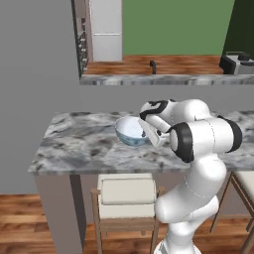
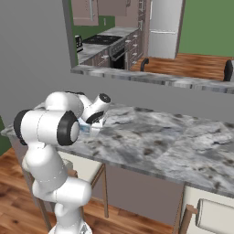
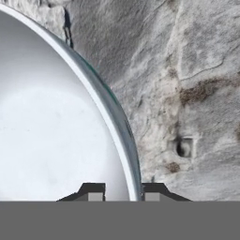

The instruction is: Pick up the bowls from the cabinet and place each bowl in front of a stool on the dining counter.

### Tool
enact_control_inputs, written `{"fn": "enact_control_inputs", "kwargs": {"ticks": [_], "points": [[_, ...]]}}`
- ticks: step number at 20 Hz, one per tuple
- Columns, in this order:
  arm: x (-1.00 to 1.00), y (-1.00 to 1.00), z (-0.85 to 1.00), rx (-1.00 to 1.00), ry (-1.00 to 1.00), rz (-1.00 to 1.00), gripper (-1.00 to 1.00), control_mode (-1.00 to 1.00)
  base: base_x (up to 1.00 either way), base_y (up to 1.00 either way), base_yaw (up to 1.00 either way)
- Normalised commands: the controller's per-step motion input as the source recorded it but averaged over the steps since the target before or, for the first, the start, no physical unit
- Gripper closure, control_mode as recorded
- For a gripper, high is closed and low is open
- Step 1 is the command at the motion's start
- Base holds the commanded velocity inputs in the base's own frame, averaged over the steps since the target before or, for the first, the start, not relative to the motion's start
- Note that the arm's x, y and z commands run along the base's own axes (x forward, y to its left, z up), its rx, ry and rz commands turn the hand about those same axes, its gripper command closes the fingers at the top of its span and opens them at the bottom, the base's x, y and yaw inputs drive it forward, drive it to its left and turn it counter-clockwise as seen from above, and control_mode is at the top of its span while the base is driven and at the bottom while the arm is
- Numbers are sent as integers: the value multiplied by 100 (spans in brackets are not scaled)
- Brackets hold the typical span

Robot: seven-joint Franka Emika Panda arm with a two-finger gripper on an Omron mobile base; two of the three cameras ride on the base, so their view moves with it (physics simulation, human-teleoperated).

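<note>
A white bowl [image 1: 130, 130] with a blue-green pattern outside hangs tilted low over the dining counter [image 1: 74, 144], near its left end. My gripper [image 1: 150, 133] is shut on the bowl's right rim. In the hand view the rim [image 3: 119, 126] runs down between my two fingertips [image 3: 95, 194], one inside the bowl and one outside. I cannot tell whether the bowl touches the stone. A cream-cushioned stool [image 1: 126, 194] stands right below the bowl, in front of the counter. In the right base view my arm hides most of the bowl [image 2: 85, 128]. Brown wall cabinet doors [image 2: 84, 11] show far back.
A second stool [image 1: 245, 186] stands at the right. Behind the counter rises a taller marble-capped half wall [image 1: 149, 79]. Beyond it are a wooden floor, a steel fridge [image 1: 105, 30], a stove [image 2: 98, 41] and brown drawer units [image 1: 82, 42].
</note>
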Motion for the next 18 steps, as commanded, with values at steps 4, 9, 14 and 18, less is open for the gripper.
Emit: {"fn": "enact_control_inputs", "kwargs": {"ticks": [4,9,14,18], "points": [[0,0,0,0,0,0,100,-100,0,0,0],[0,0,0,0,0,0,-100,-100,0,0,0],[0,0,0,0,0,0,-100,-100,0,0,0],[1,-5,13,-4,-2,14,-100,-100,0,0,0]]}}
